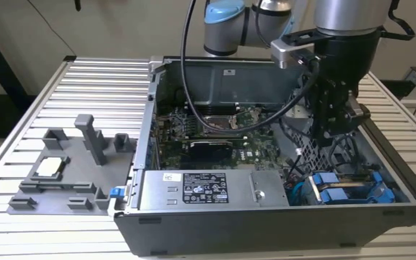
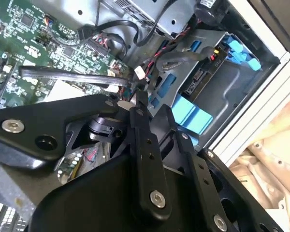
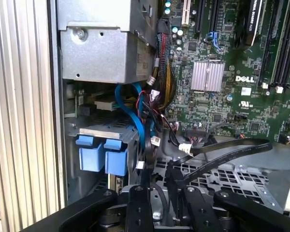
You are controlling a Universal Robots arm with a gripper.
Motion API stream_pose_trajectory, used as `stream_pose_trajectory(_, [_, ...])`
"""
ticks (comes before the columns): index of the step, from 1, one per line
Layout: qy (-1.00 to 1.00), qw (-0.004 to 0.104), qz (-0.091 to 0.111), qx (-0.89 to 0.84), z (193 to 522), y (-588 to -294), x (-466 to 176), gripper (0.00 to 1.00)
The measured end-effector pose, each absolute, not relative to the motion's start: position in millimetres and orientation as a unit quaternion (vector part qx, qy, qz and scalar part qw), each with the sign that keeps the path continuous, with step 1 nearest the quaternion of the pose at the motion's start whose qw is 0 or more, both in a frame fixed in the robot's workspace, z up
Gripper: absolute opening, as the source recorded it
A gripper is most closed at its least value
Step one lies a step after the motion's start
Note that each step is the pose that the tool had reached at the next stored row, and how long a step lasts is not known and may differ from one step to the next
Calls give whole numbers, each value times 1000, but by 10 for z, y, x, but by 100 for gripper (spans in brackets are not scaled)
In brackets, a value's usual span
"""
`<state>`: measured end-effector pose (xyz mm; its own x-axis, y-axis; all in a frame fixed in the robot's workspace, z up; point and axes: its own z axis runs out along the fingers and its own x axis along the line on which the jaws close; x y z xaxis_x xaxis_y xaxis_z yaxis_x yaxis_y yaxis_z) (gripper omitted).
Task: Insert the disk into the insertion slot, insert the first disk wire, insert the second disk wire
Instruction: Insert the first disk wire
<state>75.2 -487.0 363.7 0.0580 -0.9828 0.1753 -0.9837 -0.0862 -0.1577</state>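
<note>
gripper (image 2: 137, 92): down by the wire tangle (image 3: 157, 104), can't tell if it's pinching anything
risk: probably snags a loose wire and yanks a plug off the motherboard (image 3: 222, 96)

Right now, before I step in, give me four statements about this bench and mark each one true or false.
1. The computer case lies open, its motherboard exposed. True.
2. The hand hangs outside the case. False: it is inside the case, above the perforated cage.
3. Two blue carriers sit in the case's corner at the exterior view's right. True.
4. The table is wooden. False: it is ribbed metal.
</note>
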Motion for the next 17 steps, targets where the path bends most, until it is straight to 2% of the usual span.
stream_pose_trajectory(9, [-676, -4, 125, 726, 3571, -4801, 731, 31])
stream_pose_trajectory(12, [-675, -1, 128, 726, 3564, -4801, 730, 31])
stream_pose_trajectory(14, [-675, 2, 131, 726, 3563, -4801, 730, 22])
stream_pose_trajectory(15, [-674, 4, 133, 726, 3562, -4801, 730, 22])
stream_pose_trajectory(16, [-674, 5, 134, 726, 3563, -4801, 730, 16])
stream_pose_trajectory(17, [-674, 7, 136, 726, 3563, -4801, 730, 16])
